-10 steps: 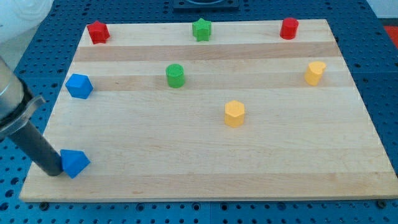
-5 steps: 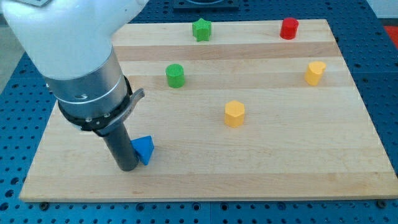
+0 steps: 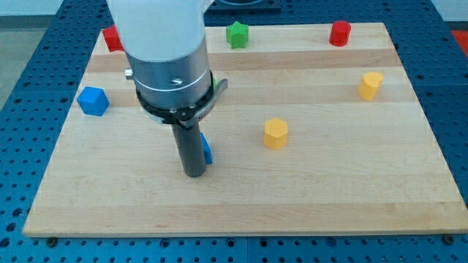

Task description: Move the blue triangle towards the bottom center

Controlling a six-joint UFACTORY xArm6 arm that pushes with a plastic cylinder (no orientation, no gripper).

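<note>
My tip (image 3: 194, 174) is down on the board (image 3: 329, 190), touching the blue triangle (image 3: 207, 151); nothing grasped, it's a bare rod. Triangle is mostly hidden behind the rod, only a sliver showing on the rod's right. Relative to the triangle: yellow hexagon block (image 3: 276, 134) right, blue block (image 3: 93, 101) upper left, green star (image 3: 236, 34) above.

blue triangle (image 3: 207, 150), yellow hexagon block (image 3: 276, 134), dark rod (image 3: 190, 152), pale wooden board (image 3: 329, 183).
</note>
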